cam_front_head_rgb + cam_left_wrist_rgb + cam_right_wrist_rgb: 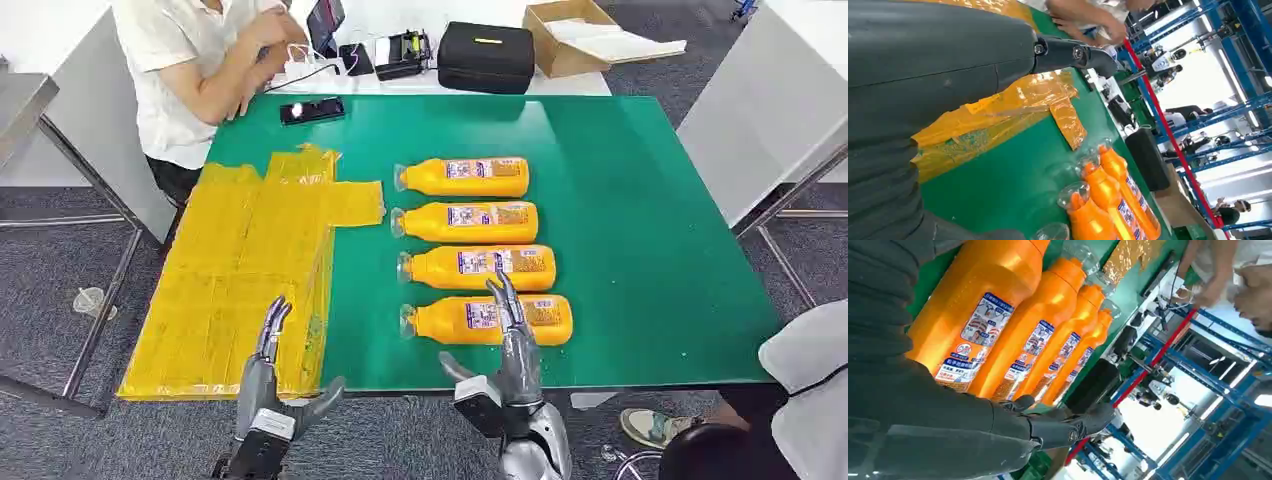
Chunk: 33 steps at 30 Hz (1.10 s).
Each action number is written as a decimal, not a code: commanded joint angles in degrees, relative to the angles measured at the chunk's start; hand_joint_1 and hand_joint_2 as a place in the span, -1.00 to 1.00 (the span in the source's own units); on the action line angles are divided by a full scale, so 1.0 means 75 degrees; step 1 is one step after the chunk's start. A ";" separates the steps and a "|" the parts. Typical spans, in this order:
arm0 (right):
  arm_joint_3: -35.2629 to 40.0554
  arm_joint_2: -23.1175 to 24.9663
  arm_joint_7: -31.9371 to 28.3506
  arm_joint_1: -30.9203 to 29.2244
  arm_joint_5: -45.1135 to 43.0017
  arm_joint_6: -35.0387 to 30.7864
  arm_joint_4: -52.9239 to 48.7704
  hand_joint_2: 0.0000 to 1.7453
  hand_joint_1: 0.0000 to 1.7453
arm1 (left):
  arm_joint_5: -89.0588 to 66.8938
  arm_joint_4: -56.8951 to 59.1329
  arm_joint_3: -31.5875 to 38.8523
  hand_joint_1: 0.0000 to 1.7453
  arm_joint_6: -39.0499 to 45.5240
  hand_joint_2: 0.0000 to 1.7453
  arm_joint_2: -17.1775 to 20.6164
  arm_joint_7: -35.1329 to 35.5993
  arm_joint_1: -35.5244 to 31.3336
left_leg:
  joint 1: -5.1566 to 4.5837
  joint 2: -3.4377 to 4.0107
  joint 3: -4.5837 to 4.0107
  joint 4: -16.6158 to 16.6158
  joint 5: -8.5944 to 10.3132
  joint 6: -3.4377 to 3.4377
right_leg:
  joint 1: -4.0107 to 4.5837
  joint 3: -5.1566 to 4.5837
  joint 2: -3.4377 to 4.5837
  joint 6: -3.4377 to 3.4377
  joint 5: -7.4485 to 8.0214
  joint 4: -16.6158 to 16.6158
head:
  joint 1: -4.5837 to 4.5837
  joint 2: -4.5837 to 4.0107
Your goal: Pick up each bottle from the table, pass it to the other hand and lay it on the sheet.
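My left hand (pixel 272 385): grey metallic palm, slim dark segmented fingers, thick grey thumb; white square plate at wrist above black forearm section; my right hand (pixel 512 370): same grey build, dark fingers, silver rounded forearm shell, boxy grey-white block at wrist; in wrist views, broad dark grey ribbed cover, matte; dark finger with small round silver screws at hinge.

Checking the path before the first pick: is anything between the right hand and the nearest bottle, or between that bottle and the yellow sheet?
Nothing visible blocks either. The right hand is over the nearest bottle, holding nothing. Between that bottle and the yellow sheet lies bare green table. The left hand waits open at the sheet's near edge.
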 commanded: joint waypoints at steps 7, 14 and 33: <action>-0.0028 -0.0433 0.0267 -0.0467 0.1131 -0.0673 0.0573 1.00 -1.00 | 0.0017 0.0076 -0.0226 -1.00 0.0073 1.00 0.0073 0.0075 -0.0135 | 0.0000 0.0016 0.0041 0.0000 -0.0018 0.0004 | 0.0005 0.0042 0.0003 -0.0025 -0.0014 -0.0006 | 0.0000 0.0000; -0.0003 -0.0531 0.0579 -0.0507 0.1610 -0.0646 0.0646 1.00 -1.00 | -0.0006 0.0075 -0.0209 -1.00 0.0121 1.00 0.0069 0.0092 -0.0140 | 0.0001 0.0008 0.0025 -0.0003 -0.0009 0.0001 | 0.0005 0.0027 -0.0001 -0.0019 -0.0007 -0.0006 | 0.0000 0.0000; 0.0293 -0.1457 0.2530 -0.1436 0.3202 0.0923 0.1847 1.00 -1.00 | 0.0031 -0.0271 -0.0065 -1.00 0.0018 1.00 -0.0099 0.0455 -0.0088 | -0.0002 0.0014 0.0047 0.0003 -0.0022 0.0004 | 0.0005 0.0055 0.0004 -0.0023 -0.0015 -0.0004 | -0.0003 0.0000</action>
